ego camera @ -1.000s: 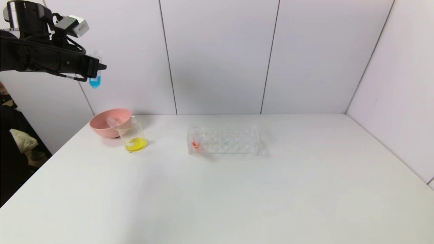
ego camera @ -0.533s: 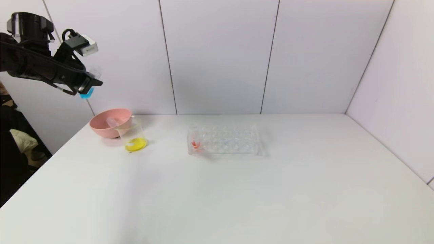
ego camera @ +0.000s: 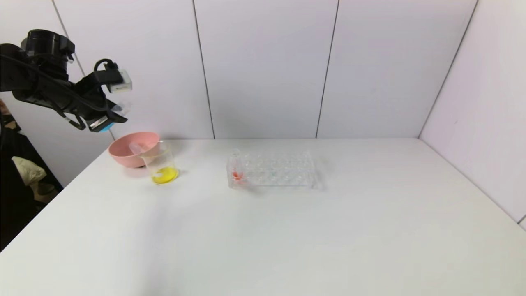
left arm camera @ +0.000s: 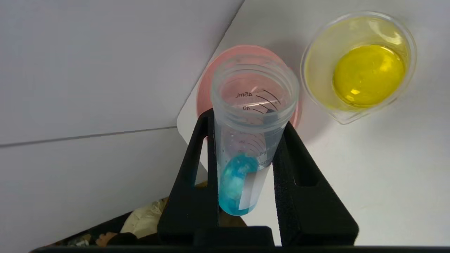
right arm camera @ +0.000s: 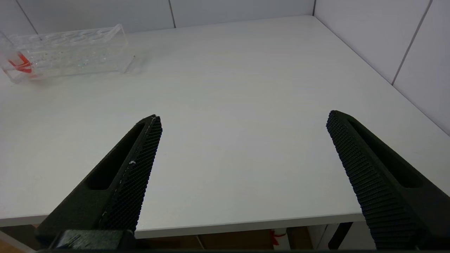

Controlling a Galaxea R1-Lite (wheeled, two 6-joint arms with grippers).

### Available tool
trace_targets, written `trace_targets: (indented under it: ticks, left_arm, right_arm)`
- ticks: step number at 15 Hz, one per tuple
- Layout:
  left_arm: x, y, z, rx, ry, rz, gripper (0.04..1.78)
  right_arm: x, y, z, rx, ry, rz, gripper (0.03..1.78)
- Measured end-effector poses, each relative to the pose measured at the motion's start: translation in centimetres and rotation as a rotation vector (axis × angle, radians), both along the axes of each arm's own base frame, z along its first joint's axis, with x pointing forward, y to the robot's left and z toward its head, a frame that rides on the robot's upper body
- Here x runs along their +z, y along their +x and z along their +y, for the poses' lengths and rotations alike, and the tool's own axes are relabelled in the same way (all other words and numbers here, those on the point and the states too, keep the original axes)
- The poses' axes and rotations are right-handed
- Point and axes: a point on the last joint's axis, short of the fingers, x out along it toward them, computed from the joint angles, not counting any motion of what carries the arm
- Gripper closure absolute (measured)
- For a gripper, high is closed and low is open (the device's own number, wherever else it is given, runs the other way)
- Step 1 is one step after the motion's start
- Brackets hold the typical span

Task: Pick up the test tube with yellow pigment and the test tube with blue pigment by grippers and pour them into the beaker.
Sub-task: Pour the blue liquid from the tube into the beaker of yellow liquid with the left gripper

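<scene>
Left claw [ego camera: 107, 120] sits at the upper left of the head view, raised above the desk [ego camera: 263, 230] and tilted downward. It is clamped on the test tube with blue pigment [left arm camera: 246, 147]; in the left wrist view the tube stands between both fingers [left arm camera: 191, 189], mouth toward the camera, blue liquid pooled at its rounded end. The beaker [ego camera: 161, 166], holding yellow liquid, stands on the desk at left centre of the head view, lower than and to the right of that claw. A pink bowl [ego camera: 129, 152] touches or nearly touches the beaker behind it. A clear rack [ego camera: 271, 169] with one red-tinted tube [ego camera: 236, 170] stands mid-frame. Right claw [right arm camera: 244, 121] shows only in its wrist view, fingers spread wide, holding nothing, over the desk's near edge.
</scene>
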Motion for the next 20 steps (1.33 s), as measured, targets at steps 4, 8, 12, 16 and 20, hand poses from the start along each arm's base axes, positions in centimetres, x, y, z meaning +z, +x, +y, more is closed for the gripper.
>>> trace_targets:
  ticks: [4, 8, 12, 16, 20]
  left_arm:
    - [-0.5, 0.0, -0.2, -0.047, 0.002, 0.025, 1.37]
    - [-0.9, 0.2, -0.4, -0.050, 0.002, 0.038, 1.37]
    - [-0.9, 0.2, -0.7, -0.048, 0.018, 0.046, 1.37]
    - [-1.3, -0.2, -0.5, -0.093, 0.080, 0.094, 1.37]
    - [-1.6, -0.6, -0.2, -0.087, 0.209, 0.141, 1.37]
  right_arm:
    - [0.0, 0.0, 0.0, 0.000, 0.000, 0.000, 0.10]
    - [0.0, 0.0, 0.0, 0.000, 0.000, 0.000, 0.10]
    - [0.0, 0.0, 0.0, 0.000, 0.000, 0.000, 0.10]
    - [0.0, 0.0, 0.0, 0.000, 0.000, 0.000, 0.10]
    - [0.0, 0.0, 0.0, 0.000, 0.000, 0.000, 0.10]
